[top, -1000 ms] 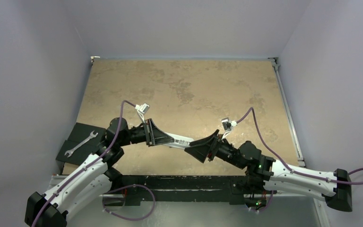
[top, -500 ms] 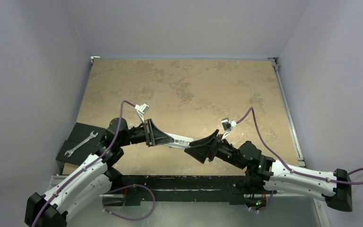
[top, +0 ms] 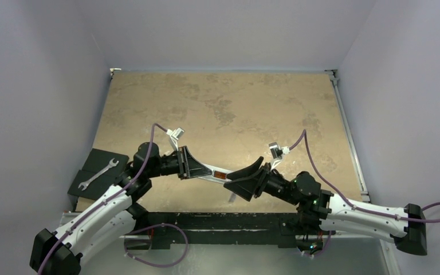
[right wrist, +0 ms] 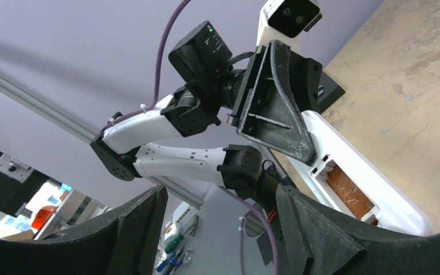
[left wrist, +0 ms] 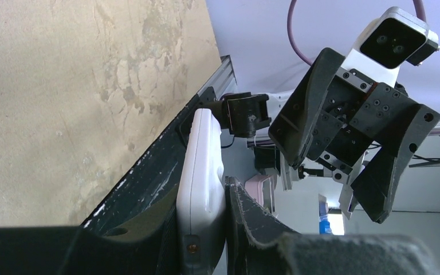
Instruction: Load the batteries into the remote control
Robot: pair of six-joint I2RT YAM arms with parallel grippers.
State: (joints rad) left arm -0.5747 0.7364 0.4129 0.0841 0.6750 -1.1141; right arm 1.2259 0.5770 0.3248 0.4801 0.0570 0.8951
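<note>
Top view: even, diffuse light from above; tabletop [top: 235, 103] mid-bright, one paler sheen near centre; shadows soft; focus sharp; left wrist view: left pincer [left wrist: 201, 229] dark, blurred along bottom edge; right wrist view: right pincer [right wrist: 220, 200] near-black, soft-focus; lower-left background bright.

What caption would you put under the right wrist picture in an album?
Left gripper holds the white remote, battery bay uncovered, in front of the open right gripper.

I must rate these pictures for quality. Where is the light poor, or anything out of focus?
Top view: even light, soft shadows on the table, remote small but sharp. Left wrist view: left gripper dark and rather soft, remote clear. Right wrist view: right gripper a dark blur, the bay sharp.
</note>
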